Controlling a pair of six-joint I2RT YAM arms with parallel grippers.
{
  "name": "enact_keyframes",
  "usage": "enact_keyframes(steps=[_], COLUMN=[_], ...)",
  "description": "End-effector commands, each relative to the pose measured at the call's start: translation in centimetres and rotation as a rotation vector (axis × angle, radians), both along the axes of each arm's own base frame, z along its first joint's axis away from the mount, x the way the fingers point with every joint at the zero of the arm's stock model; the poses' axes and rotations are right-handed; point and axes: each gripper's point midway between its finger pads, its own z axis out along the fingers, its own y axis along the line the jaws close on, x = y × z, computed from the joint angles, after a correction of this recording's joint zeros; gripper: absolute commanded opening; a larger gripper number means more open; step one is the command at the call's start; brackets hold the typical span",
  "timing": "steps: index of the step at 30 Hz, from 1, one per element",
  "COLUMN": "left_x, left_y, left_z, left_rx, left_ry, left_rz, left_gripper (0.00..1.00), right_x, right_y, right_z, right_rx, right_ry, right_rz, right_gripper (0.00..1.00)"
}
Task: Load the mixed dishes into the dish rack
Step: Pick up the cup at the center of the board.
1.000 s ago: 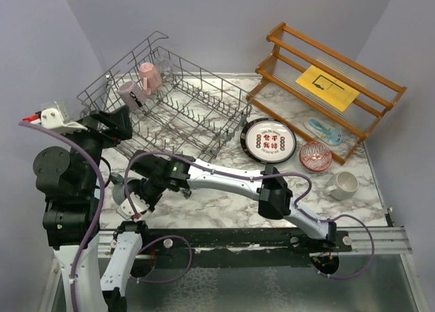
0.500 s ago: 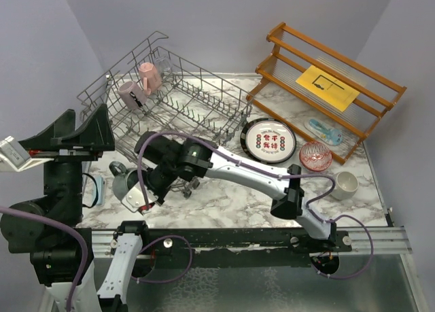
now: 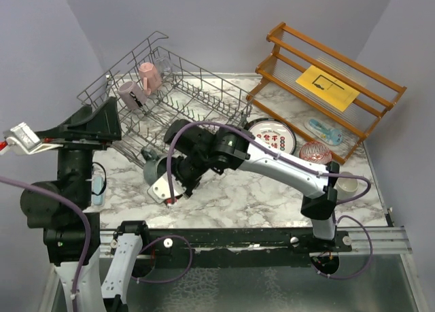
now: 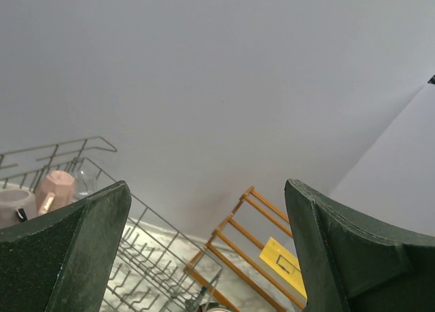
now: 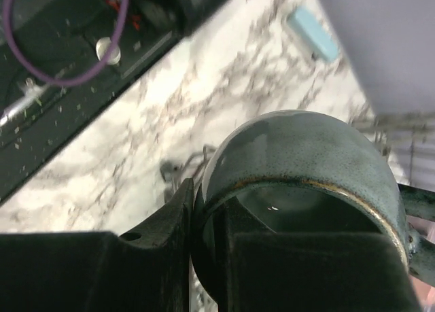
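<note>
Top external | teal mug (image 3: 153,168) beside dish rack (image 3: 197,111) | wooden shelf (image 3: 340,54) right

Pale lavender walls (image 3: 224,20), marble table (image 3: 231,198)

You're in a robot lab test cell, not a home kitchen. Plain lilac-grey walls (image 3: 224,20) box the table (image 3: 231,196) in on 3 sides, like a booth. 2 arms, left (image 3: 68,183) & right (image 3: 285,166), are bolted to a metal rail (image 3: 370,240) at the near edge, w/ purple cables (image 5: 66,84) looping loose. The kitchen stuff reads as props: wire rack (image 3: 197,88), wood shelf (image 3: 326,60) w/ a yellow sheet (image 3: 328,88) on it, plate (image 3: 279,139), all on one marble-look top, plus a teal mug held up in the right gripper.
</note>
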Motion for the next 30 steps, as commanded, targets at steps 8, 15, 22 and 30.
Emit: enact_keyframes(steps=[8,15,22,30], left_x=[6.7,10.5,12.2,13.6], left_y=[-5.4,-7.3,-9.0,-13.6], left_z=[-4.6,-8.5,-10.8,-14.4], left_rx=[-0.156,-0.277,-0.304,-0.258], left_ry=[0.148,0.259,0.328,0.471], left_rz=[-0.368,-0.521,-0.577,-0.617], left_gripper=[0.99,0.98,0.95,0.89], right_x=[11.9,15.3,19.2,22.2], right_y=[-8.5,-13.2,-16.4,-18.2], right_z=[4.4,1.7,2.2,3.1], right_rx=[0.082,-0.028,-0.061,-0.067], right_ry=[-0.163,-0.386,-0.661,-0.937], right_rz=[-0.369,-0.438,-0.453,-0.475], right_gripper=[0.01,0.01,0.01,0.01])
